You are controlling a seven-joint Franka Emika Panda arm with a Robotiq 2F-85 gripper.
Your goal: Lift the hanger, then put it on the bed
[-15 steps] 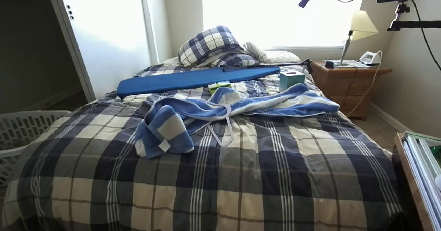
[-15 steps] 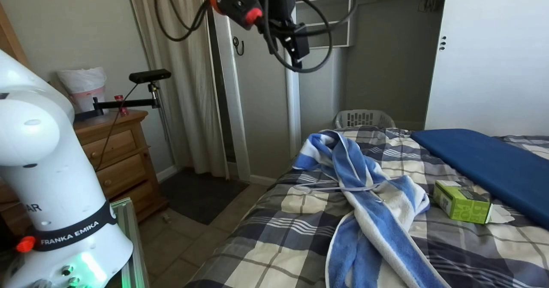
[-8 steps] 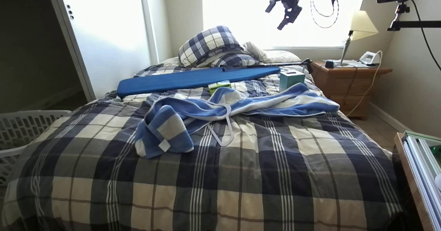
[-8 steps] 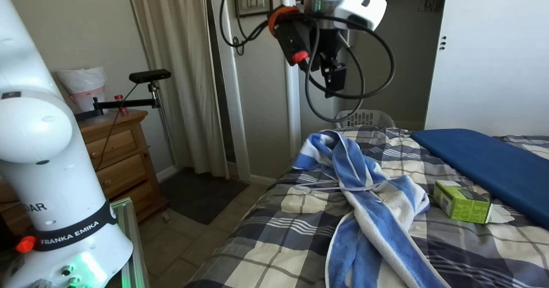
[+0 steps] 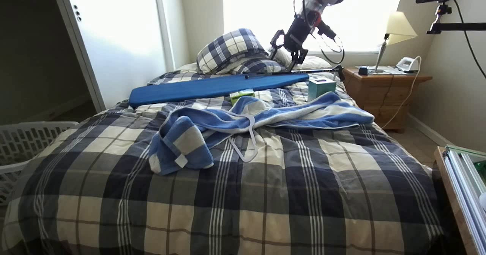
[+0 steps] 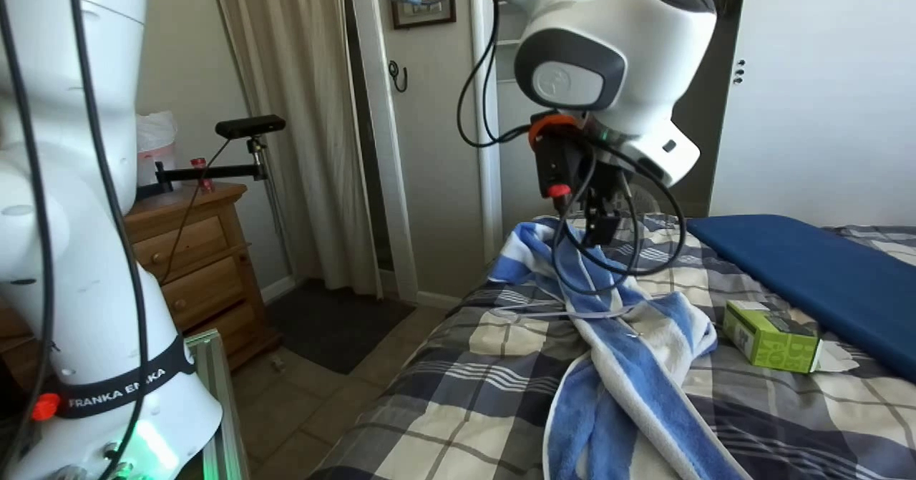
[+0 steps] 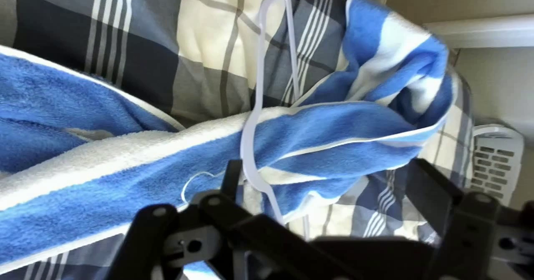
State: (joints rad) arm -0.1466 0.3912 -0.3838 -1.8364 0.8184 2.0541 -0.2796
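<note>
Hanger (image 7: 249,146) lies on the bed (image 5: 273,194), one bar across the striped towel (image 7: 333,123), the other seemingly passing beneath. The gripper (image 7: 328,167) is spread wide above them, pinching nothing. No lift is under way; I judge the whole task remains: grasp, raise, then lay it on the bed.

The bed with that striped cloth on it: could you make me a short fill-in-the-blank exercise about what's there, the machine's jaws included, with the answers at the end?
1. The striped cloth lying on the bed pairs white with ____.
2. In the wrist view, the jaws are not shut but ____.
3. Of the hanger and the long board, only the ____ shows in the wrist view.

Missing words: blue; open; hanger.
</note>
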